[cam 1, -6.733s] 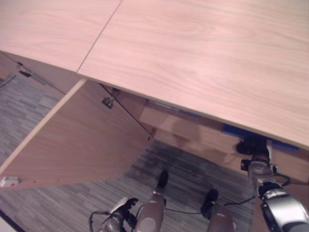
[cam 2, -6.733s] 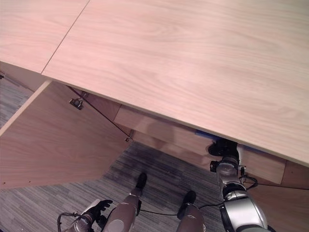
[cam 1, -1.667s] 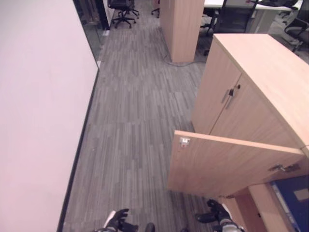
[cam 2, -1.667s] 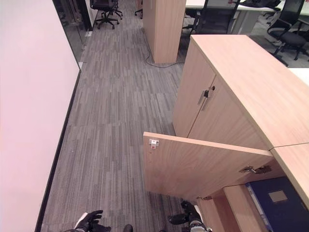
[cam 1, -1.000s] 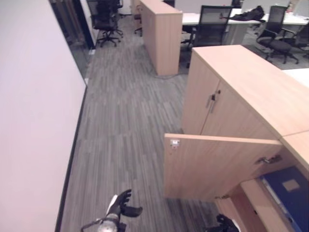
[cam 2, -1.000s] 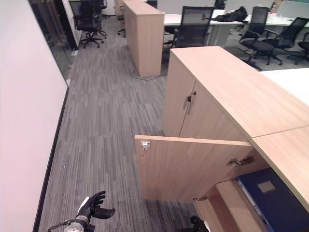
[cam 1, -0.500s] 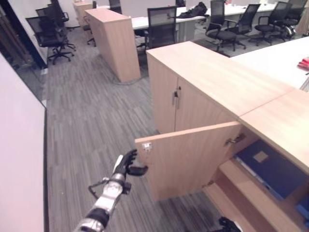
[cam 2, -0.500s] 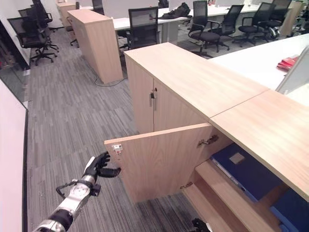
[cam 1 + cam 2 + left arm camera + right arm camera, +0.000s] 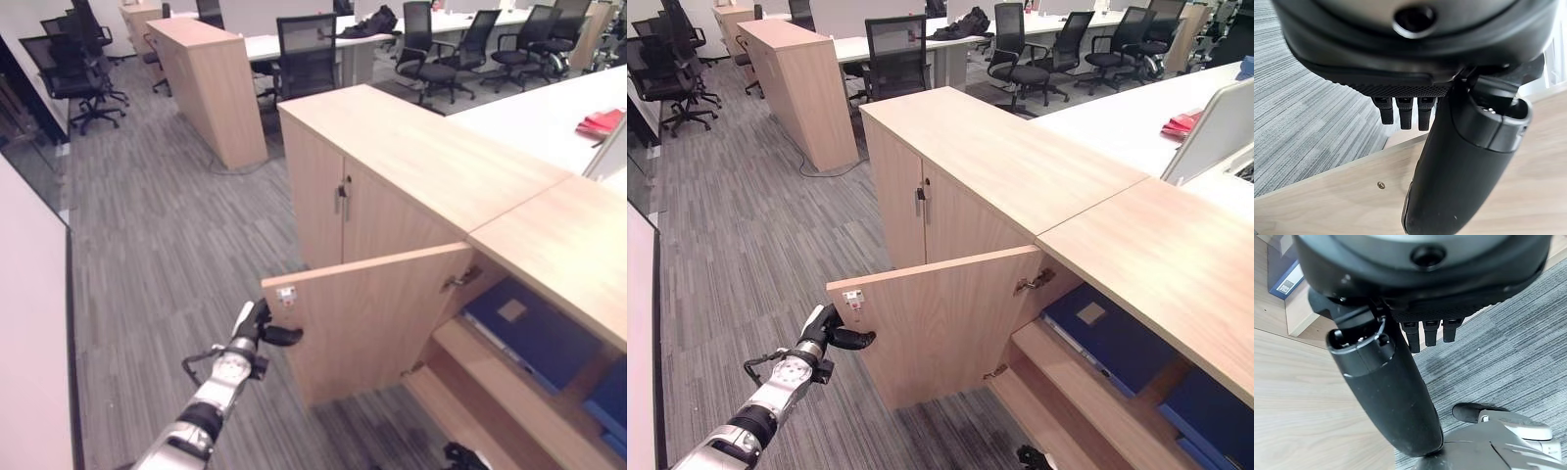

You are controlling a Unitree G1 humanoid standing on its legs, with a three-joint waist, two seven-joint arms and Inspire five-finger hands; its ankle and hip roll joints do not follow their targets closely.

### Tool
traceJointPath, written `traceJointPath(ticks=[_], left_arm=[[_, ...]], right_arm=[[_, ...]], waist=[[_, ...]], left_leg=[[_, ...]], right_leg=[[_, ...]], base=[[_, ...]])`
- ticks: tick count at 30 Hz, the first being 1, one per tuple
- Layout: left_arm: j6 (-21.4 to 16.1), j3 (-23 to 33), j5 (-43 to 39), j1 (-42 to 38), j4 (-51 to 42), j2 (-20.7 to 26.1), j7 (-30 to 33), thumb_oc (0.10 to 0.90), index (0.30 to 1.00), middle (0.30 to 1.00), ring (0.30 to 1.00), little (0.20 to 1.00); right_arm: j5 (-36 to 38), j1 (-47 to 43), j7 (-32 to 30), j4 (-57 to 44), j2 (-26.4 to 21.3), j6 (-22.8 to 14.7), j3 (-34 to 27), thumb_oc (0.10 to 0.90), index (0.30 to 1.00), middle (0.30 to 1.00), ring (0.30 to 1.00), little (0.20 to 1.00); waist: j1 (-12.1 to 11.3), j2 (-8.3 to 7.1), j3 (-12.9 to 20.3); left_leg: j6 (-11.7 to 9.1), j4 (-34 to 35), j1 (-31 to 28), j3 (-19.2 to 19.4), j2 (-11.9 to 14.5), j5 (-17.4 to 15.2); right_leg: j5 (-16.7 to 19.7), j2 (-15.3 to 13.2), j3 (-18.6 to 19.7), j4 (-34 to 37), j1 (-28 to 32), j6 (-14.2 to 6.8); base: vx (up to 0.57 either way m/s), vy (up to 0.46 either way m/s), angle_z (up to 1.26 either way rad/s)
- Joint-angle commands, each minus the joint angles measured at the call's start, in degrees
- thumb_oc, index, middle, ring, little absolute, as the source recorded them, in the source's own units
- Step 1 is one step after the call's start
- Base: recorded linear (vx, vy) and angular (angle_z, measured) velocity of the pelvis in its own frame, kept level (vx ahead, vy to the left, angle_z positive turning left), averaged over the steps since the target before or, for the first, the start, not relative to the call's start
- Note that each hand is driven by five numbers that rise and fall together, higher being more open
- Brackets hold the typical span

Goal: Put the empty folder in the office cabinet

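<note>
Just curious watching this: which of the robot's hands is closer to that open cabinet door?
Left. The left hand reaches the open cabinet door's free edge; the right hand hangs at about thigh height beside the cabinet.

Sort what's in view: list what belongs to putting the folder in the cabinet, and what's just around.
Job:
blue folder on the cabinet shelf
open cabinet door
left hand at the door's edge
right hand

Around:
closed cabinet
office chairs
red item on a desk

Open cabinet (image 9: 950,323): blue folder (image 9: 1107,338) laid flat on upper shelf (image 9: 1073,392), near door hinge side. Second blue folder (image 9: 1205,406) seen at shelf's far right edge.
</note>
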State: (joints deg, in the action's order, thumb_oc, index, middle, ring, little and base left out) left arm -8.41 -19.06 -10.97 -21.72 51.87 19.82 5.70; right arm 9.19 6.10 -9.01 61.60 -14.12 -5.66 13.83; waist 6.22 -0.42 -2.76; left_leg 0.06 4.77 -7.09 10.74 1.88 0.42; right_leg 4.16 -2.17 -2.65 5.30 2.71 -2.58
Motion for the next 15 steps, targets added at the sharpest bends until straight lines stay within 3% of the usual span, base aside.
traceJointPath(ticks=[1,7,15], left_arm=[[-4.5,-0.7,0.3,-14.5,2.7,3.1,1.7,0.8,0.9,0.9,0.9,0.9],[-5.1,-2.3,0.4,-12.0,-2.4,1.2,0.7,0.8,0.9,0.9,0.9,0.9],[-5.9,-7.3,0.7,0.6,-17.1,0.4,-5.7,0.8,0.9,0.9,0.9,0.9]], right_arm=[[-0.9,-2.8,0.0,2.1,-2.2,-1.8,2.5,0.8,0.9,0.9,0.9,0.9],[-0.8,-2.7,-0.2,1.9,-1.9,-1.9,2.0,0.8,0.9,0.9,0.9,0.9],[0.7,-3.3,-0.6,2.4,-1.2,-1.8,-0.8,0.8,0.9,0.9,0.9,0.9]], waist=[[0.7,-1.03,1.4],[0.3,-1.17,1.2],[-1.1,-0.22,-0.1]], left_leg=[[-3.8,0.2,-2.5,-1.0,2.3,-2.8],[-3.9,0.2,-2.4,-1.6,2.3,-2.8],[-4.1,0.2,-2.1,-3.0,2.6,-2.4]], right_leg=[[-1.9,-5.4,-1.7,-1.1,2.7,-7.6],[-2.1,-5.4,-2.4,-1.1,3.0,-7.4],[-2.9,-5.2,-3.6,-1.3,3.6,-6.8]], base=[[0.02,-0.008,-0.05],[0.0,-0.001,-0.01],[0.0,-0.045,0.11]])
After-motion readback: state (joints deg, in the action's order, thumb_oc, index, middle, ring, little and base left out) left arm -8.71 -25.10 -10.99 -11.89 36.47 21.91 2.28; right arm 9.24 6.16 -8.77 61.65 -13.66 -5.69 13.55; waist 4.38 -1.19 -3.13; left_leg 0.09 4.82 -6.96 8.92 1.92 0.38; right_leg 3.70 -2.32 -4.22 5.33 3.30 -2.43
